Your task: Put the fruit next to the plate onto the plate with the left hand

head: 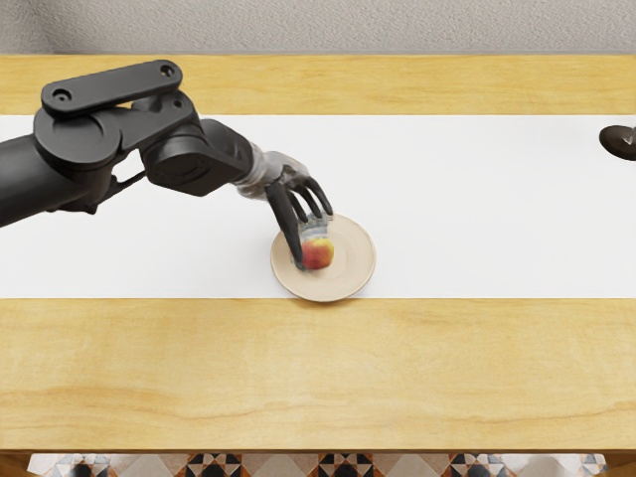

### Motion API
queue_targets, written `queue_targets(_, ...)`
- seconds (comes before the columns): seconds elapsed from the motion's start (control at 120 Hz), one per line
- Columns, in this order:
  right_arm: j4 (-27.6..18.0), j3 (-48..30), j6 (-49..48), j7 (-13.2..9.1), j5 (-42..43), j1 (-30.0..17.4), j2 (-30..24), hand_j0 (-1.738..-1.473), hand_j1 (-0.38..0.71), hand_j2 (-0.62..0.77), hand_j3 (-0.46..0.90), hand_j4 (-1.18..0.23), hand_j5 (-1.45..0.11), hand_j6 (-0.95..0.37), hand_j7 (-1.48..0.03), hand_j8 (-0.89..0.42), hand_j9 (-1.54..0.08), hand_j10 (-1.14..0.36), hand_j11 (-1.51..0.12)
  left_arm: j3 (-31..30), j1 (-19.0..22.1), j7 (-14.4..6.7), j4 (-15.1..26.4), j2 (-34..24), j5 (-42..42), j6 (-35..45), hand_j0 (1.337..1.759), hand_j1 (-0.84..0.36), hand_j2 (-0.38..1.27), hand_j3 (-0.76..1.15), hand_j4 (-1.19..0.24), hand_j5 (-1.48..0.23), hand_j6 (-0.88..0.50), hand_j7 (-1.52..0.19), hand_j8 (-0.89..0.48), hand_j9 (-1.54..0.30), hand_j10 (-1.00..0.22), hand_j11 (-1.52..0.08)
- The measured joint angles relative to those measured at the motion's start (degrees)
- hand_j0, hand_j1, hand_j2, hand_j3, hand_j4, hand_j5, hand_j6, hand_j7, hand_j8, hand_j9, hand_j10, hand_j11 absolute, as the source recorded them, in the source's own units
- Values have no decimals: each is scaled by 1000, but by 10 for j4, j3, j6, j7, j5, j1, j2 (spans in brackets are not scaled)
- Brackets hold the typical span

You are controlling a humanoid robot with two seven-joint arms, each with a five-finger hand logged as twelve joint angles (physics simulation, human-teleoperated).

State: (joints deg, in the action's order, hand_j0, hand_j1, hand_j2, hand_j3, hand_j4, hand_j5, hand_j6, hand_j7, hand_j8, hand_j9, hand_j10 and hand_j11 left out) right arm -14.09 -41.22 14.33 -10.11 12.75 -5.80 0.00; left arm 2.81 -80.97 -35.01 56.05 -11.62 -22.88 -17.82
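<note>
Near side: plate sits on the near edge of the white strip, mid-table. fruit is over the plate's left half; resting or just above, can't tell. left hand comes down from above, fingers curled round the fruit, gripping it, probably to set it down rather than drop it. right hand is parked at the far right edge, grip unreadable.

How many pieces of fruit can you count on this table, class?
1. The fruit is over the plate, near its left side, released by the left hand. The arm might hide another behind it.
</note>
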Motion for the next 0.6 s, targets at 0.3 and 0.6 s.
queue_targets(0.3,-1,1,0,0,0,0,0,-1658,-349,0,0,0,0,0,0,0,0,0,0,240,174,0,2,-226,72,-147,1658,209,69,0,-127,-179,-95,-176,-101,-172,-131,-171)
queue_targets(0.6,0,0,0,0,0,0,0,-1658,-349,0,0,0,0,0,0,0,0,0,0,337,256,0,-67,-343,201,-171,1658,296,19,0,-46,-64,-38,-63,-40,-62,-47,-62)
